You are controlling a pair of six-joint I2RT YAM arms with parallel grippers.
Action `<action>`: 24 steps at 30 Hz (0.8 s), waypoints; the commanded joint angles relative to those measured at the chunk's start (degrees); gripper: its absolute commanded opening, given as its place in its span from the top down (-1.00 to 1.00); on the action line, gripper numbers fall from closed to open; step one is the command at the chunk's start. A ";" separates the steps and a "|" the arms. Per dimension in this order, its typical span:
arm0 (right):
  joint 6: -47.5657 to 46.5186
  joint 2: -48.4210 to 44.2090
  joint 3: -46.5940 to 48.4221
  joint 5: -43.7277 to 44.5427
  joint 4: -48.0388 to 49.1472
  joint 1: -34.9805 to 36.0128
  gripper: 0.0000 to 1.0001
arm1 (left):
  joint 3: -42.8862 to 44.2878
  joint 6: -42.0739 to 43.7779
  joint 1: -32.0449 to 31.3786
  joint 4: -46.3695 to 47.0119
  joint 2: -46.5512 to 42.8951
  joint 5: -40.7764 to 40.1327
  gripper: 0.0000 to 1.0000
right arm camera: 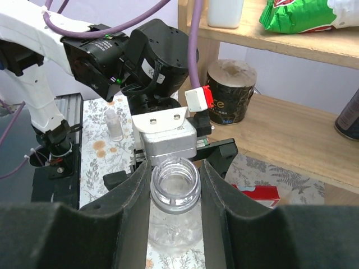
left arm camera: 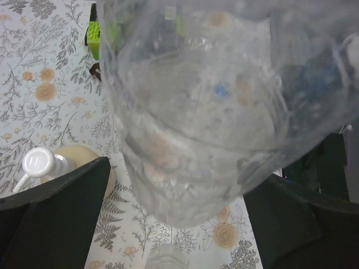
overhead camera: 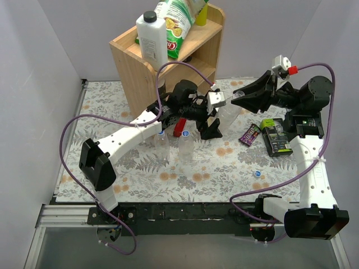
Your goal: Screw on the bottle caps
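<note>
Clamping bottle [overhead camera: 229, 112]: left gripper [left arm camera: 176, 218] its body, right gripper [right arm camera: 175, 193] neck

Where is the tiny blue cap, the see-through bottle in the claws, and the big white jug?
Tiny round blue plastic cap [overhead camera: 257, 174]: top view, its top face.
Clear plastic bottle [right arm camera: 175, 196]: right wrist view, its open neck.
Big white plastic jug [overhead camera: 152, 45]: top view, its front side.

Close-up bottle [left arm camera: 196, 123] blurred, top cropped

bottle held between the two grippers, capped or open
Open: the bottle shows a bare mouth in the right wrist view, nothing screwed on.
</note>
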 commanded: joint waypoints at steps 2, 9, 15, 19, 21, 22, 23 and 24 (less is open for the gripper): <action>2.61 -2.00 -1.03 0.94 4.39 0.19 0.97 | 2.63 0.16 -0.13 2.76 -1.57 2.93 -0.94; 3.14 -2.35 -1.65 3.48 3.69 0.19 0.97 | 0.17 -2.30 -0.13 7.15 -2.62 6.18 -0.83; 3.84 -1.91 -0.24 5.16 2.90 0.19 0.97 | -4.31 -5.73 0.31 13.04 -3.68 7.68 -0.72; 3.75 -1.83 0.37 5.34 2.02 0.19 0.97 | -4.31 -6.52 0.93 14.18 -2.89 9.26 -0.59; 3.49 -1.83 0.29 5.25 1.49 0.19 0.97 | -4.23 -6.87 1.10 14.71 -2.63 9.79 -0.51; 3.49 -1.74 0.20 5.25 1.23 0.19 0.97 | -4.31 -7.13 1.28 15.41 -2.54 9.88 -0.49; 3.31 -1.82 -0.15 5.25 1.05 0.19 0.97 | -4.23 -7.57 1.28 15.85 -2.54 9.96 -0.48; 3.05 -2.00 -0.33 5.25 0.53 0.19 0.97 | -4.40 -8.10 1.36 16.29 -2.45 10.05 -0.47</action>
